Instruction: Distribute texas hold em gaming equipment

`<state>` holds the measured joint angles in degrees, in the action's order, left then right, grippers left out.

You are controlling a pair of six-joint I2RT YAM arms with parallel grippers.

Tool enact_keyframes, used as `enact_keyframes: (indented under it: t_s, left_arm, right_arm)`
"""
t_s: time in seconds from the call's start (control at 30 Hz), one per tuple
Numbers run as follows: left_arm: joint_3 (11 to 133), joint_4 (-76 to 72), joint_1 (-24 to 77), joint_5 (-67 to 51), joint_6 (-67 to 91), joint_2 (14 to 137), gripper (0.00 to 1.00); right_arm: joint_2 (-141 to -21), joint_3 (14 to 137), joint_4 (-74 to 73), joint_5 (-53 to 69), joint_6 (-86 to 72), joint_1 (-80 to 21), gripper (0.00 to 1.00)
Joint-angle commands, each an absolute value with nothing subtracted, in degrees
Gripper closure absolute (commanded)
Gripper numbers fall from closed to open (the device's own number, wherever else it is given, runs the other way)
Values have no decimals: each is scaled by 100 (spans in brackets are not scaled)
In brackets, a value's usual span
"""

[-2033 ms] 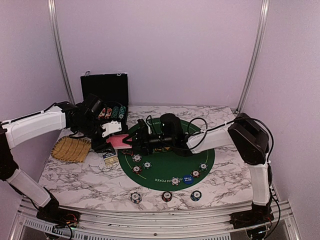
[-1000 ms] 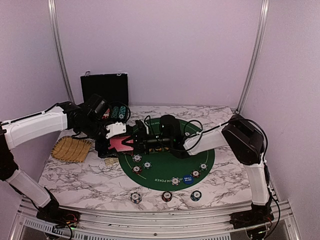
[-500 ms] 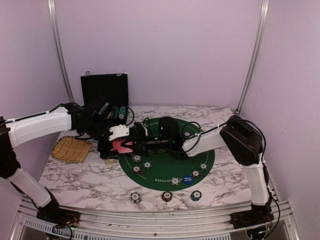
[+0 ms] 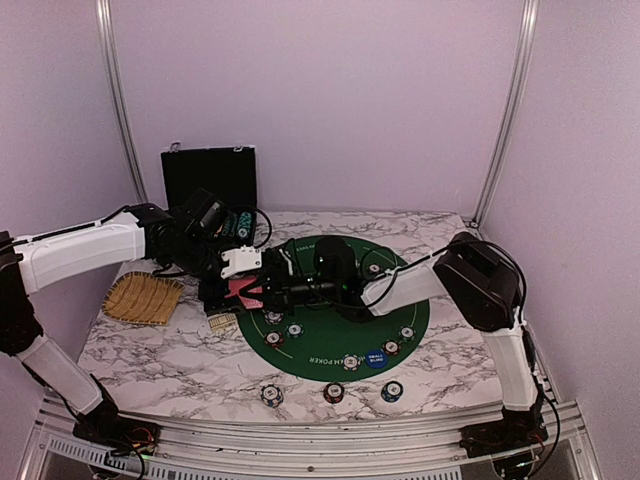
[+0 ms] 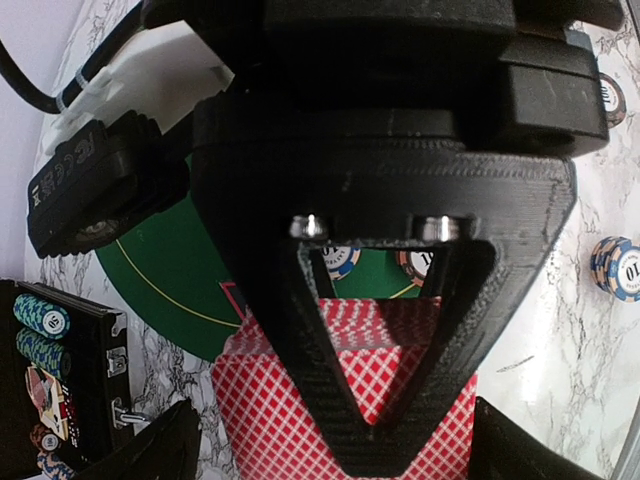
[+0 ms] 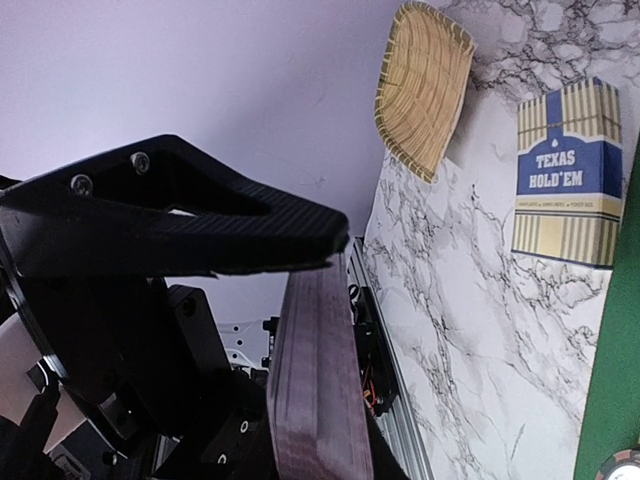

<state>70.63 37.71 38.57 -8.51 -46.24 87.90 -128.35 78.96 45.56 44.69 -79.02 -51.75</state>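
Right end effector (image 4: 252,290), cards (image 5: 265,420) (box (image 6: 565,170) near)

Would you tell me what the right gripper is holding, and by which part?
The right gripper holds the card deck, pinched across its flat faces; the open left gripper straddles it.

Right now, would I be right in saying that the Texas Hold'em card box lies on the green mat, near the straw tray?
Not quite: the card box lies on the marble table beside the green mat, not on it, as the right wrist view shows. It is near the straw tray.
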Motion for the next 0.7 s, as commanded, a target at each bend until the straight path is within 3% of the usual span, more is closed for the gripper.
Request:
enact_keyframes:
  t_s: [0.0, 0.13, 0.4, 0.67]
  left_arm:
    - [7072, 3840, 3894, -930, -4743, 8869, 8]
    - [7031, 3924, 3907, -868, -4794, 8921, 8]
    - [7254, 3886, 3911, -902, -4749, 8921, 24]
    - [7207, 3877, 3911, -1000, -4768, 8845, 45]
  right_arm:
    - [-12876, 8164, 5001, 4570, -7989, -5247, 90]
    - [-12876, 8180, 5010, 4579, -7998, -5246, 90]
    - [-12919, 8183, 5014, 4597, -8026, -5255, 89]
    - [-13011, 8221, 5149, 4631, -8157, -5256, 72]
